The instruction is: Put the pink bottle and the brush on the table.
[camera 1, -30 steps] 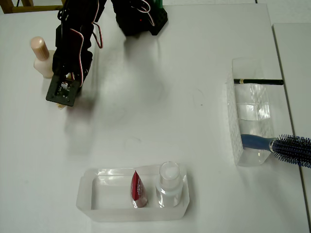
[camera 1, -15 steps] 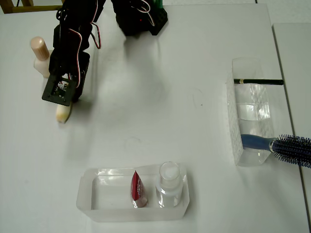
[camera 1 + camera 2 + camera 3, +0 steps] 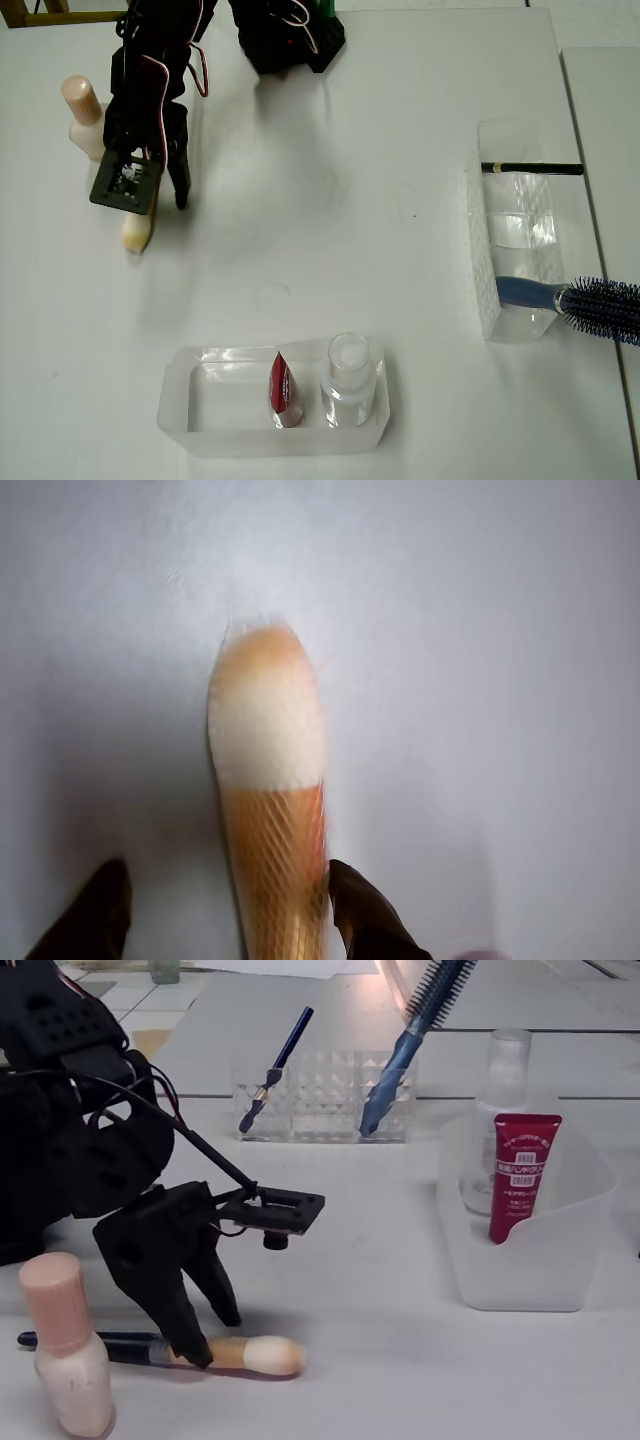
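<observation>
The pink bottle [image 3: 84, 118] stands upright on the white worktop [image 3: 330, 230], out at about ten o'clock in the overhead view. That part of the job looks done.

The brush [image 3: 205, 1353] lies flat on the worktop too, just beside the bottle. In the overhead view its fluffy tip pokes out toward six o'clock from under the claw [image 3: 150, 205].

The claw is open. In the wrist view its two dark fingers [image 3: 365, 915] sit on either side of the brush. One finger is right next to it and the other is a little way off. It is not squeezing the brush.

So both things seem to be on the worktop now. I think all that is left is for the claw to lift up and move away without bumping the bottle.
</observation>
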Controlling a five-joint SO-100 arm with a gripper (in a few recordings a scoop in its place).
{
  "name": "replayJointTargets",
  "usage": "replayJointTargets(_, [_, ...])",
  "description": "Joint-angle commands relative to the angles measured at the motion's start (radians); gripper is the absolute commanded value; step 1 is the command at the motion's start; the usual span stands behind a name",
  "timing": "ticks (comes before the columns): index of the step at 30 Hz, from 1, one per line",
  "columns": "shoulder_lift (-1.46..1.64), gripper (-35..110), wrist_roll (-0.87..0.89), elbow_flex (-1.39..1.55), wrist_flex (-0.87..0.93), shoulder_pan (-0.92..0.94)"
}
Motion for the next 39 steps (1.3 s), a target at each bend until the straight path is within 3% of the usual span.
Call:
replayJointTargets(1, [0.063,37,-0.006,-0.04,0.058,0.005])
replayJointTargets(12, [0.091,42,-0.008,-0.146,0.12,0.014])
replayJointTargets(26, [0.127,48,0.132,-0.439,0.42,0.005])
replayJointTargets(30, [0.152,52,0.321,-0.489,0.428,-0.02])
replayJointTargets(33, [0.178,54,0.578,-0.509,0.373,-0.075])
replayJointTargets(39, [0.227,53,0.922,-0.508,0.29,-0.16])
